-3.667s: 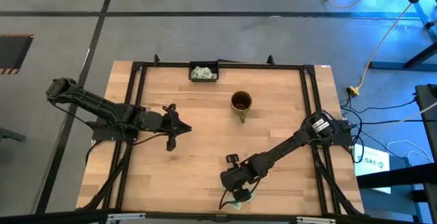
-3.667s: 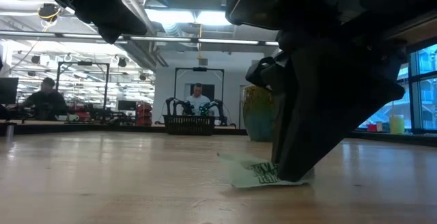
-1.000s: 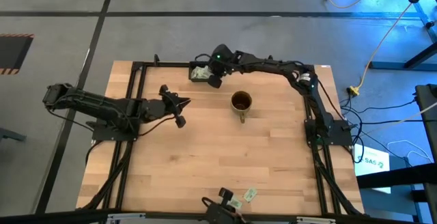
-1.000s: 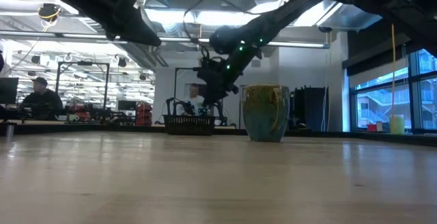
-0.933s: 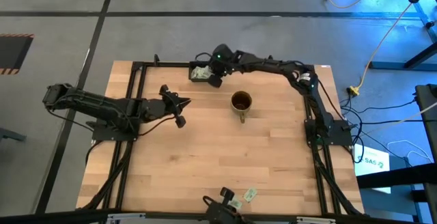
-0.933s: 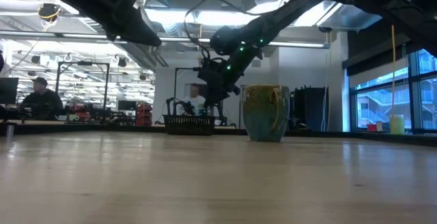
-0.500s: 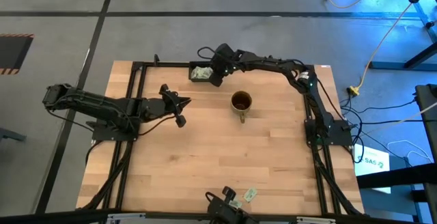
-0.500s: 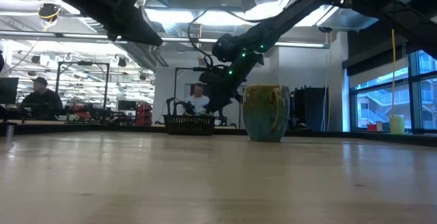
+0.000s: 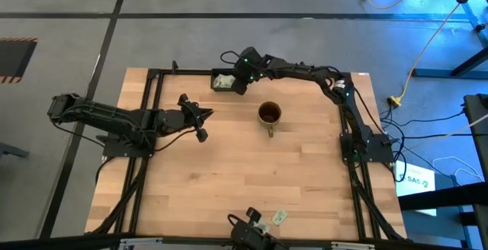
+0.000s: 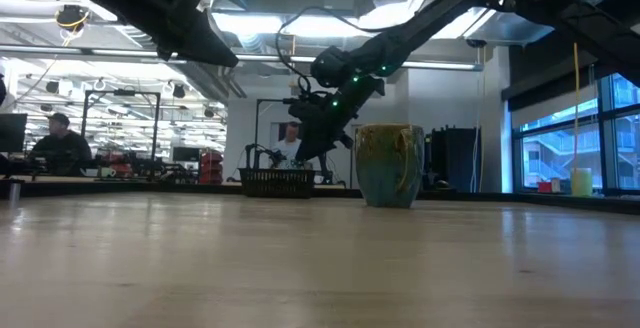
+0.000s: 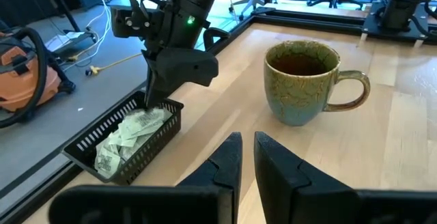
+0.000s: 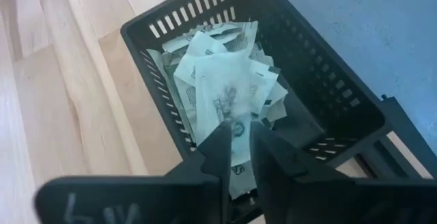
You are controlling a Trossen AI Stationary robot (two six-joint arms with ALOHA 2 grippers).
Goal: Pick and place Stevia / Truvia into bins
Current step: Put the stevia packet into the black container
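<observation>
Over the tray (image 12: 328, 80), the right gripper (image 12: 237, 136), fingers nearly closed and still holding a sachet, could snag the heaped packets (image 12: 222, 91) and drag one out.

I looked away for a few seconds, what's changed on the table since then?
The right gripper left the table's near edge, where it pressed on a sachet, and swung across to the black tray. The left gripper shifted slightly toward the tray. The mug stayed put, and two sachets lie near the front edge.
</observation>
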